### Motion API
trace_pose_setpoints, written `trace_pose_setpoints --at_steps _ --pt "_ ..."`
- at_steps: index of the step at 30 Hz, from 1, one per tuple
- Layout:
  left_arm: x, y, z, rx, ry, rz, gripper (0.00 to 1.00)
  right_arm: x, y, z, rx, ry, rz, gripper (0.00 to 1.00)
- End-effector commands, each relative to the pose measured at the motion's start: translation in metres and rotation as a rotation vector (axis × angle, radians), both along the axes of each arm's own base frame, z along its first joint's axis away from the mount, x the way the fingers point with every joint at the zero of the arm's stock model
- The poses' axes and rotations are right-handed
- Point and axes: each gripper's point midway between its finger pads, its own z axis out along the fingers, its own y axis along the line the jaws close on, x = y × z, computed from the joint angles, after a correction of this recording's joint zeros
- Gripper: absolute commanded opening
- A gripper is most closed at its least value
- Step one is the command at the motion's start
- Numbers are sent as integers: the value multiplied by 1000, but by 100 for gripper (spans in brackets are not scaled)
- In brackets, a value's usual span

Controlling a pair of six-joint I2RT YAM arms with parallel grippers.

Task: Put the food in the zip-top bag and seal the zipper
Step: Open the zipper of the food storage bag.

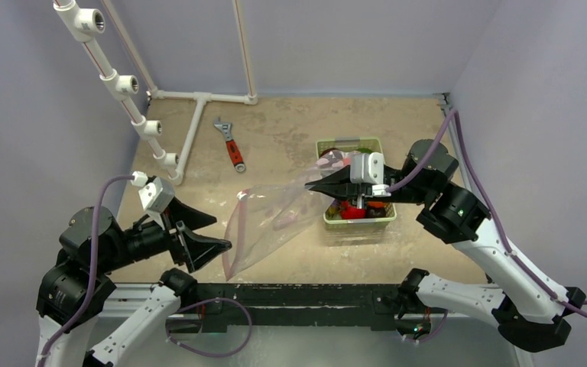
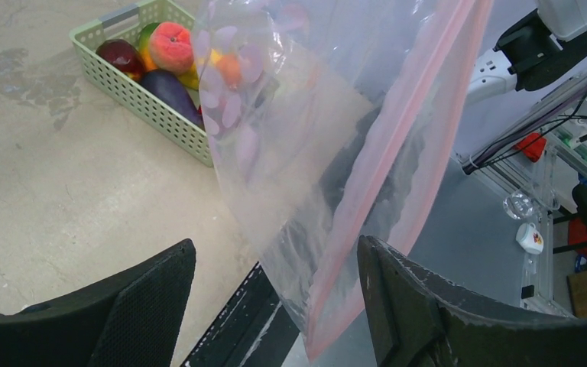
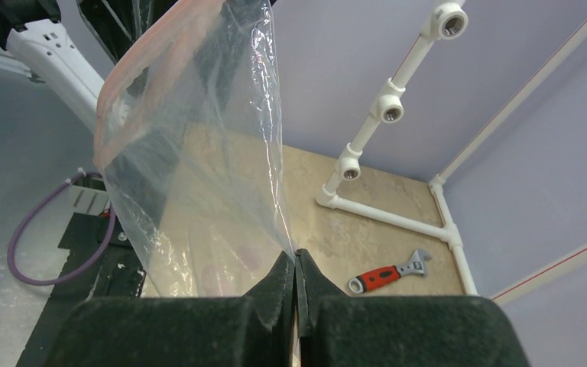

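Observation:
The zip-top bag (image 1: 275,218) is clear and hangs stretched above the table. My right gripper (image 1: 313,186) is shut on one of its edges, the one away from the mouth; in the right wrist view the plastic (image 3: 199,153) rises from the closed right gripper (image 3: 296,256). The pink zipper (image 1: 238,208) faces my left gripper (image 1: 222,233), which is open just left of the mouth. In the left wrist view the zipper (image 2: 397,153) hangs between and beyond the wide-apart fingers of the left gripper (image 2: 275,248), touching neither. The food (image 2: 170,88) lies in a green basket (image 2: 145,103).
The basket (image 1: 349,143) stands at right centre, under the right wrist. A red-handled wrench (image 1: 233,149) lies at the back. White pipes (image 1: 191,130) run along the back left. The table's front rail (image 1: 290,294) lies below the bag.

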Motion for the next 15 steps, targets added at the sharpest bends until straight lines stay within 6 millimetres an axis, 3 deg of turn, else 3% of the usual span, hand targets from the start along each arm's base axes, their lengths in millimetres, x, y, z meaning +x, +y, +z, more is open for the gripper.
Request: trace_pose_setpoints --at_steps 1,15 --pt "8 -5 0 -21 5 2 77 -4 -3 30 77 -34 -2 0" --pt "40 -25 -8 -41 43 -2 66 1 8 15 65 -21 25 0"
